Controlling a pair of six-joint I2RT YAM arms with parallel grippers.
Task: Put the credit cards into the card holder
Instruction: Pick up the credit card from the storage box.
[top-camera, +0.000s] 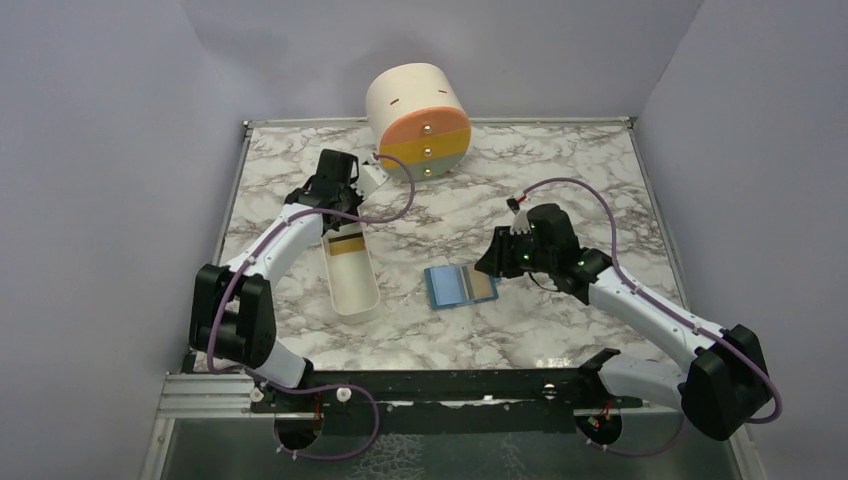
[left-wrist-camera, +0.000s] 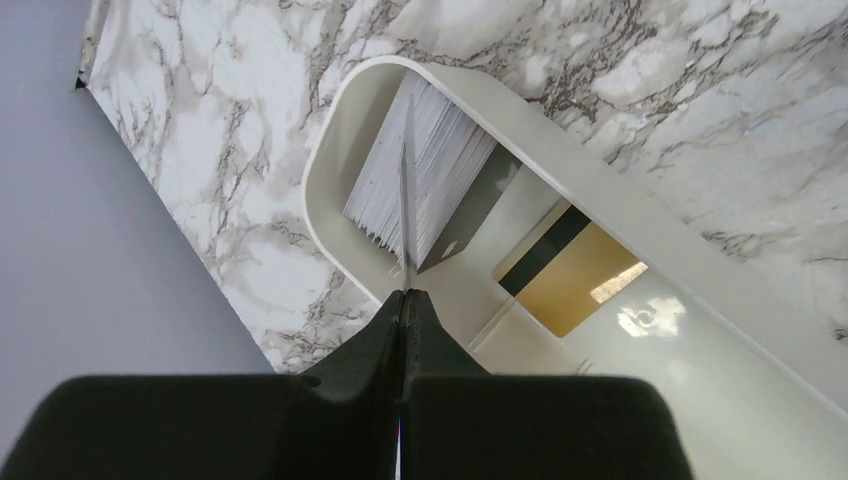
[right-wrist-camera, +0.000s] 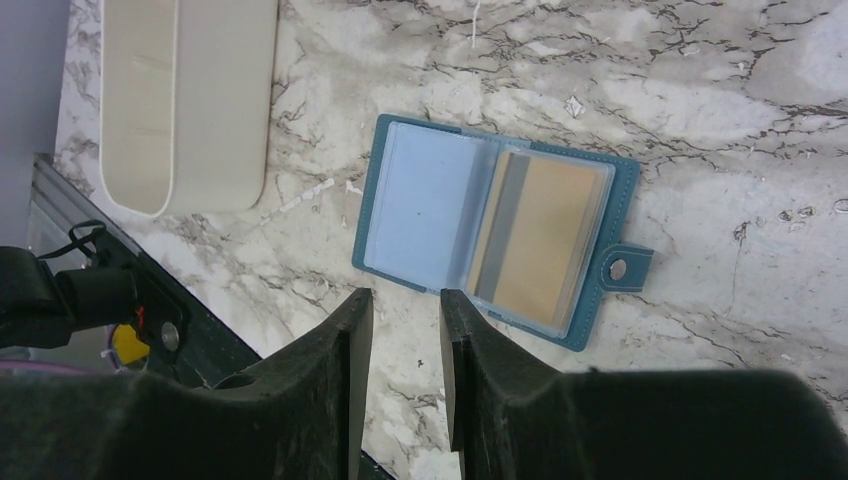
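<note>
Our left arm (top-camera: 285, 228) stretched far-left, left gripper (left-wrist-camera: 405, 293) pinched on a credit card (left-wrist-camera: 406, 200), right gripper (right-wrist-camera: 405, 305) hanging part-open, right of centre.

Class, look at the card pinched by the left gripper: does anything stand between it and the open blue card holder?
Only the long white tray's side wall: the pale thin card in the left gripper is held above it. Beyond lies bare marble up to the blue folding card holder; the right gripper hangs at its far side.

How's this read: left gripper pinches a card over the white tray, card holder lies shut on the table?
The card holder lies open, not shut, on the table, per the right wrist view. The left gripper does pinch a card over the white tray.
</note>
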